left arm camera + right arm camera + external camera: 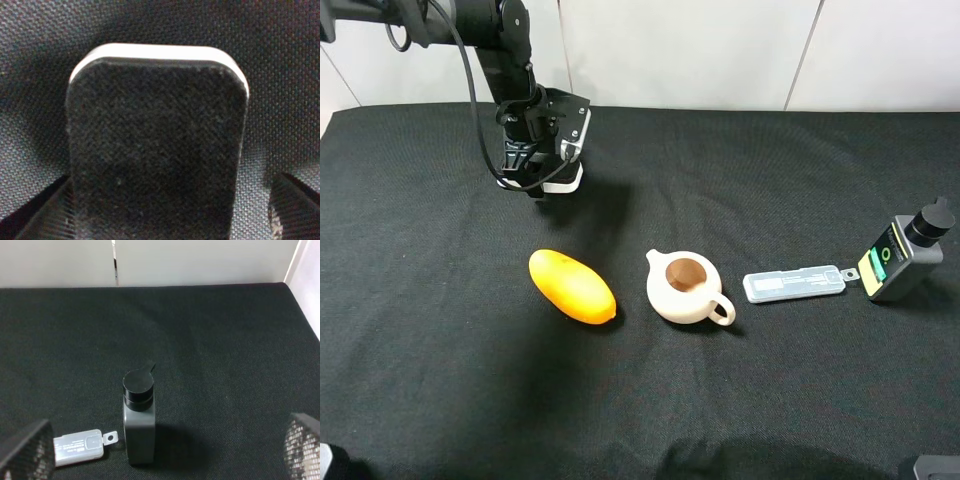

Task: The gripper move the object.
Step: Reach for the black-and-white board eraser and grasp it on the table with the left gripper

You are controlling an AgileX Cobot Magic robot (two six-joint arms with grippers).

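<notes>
Nearest, low centre, an orange oval fruit [572, 286] lies beside a cream teapot [685, 288]. In the upper left, the left gripper [535, 188] straddles the object [570, 178], fingers parted with a gap on one side. The right gripper [165, 452] is spread wide.

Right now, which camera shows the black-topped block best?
Left wrist: the block fills the frame, black top over white rim. Exterior high shows only its white edge beneath the left gripper; right wrist misses it.
</notes>
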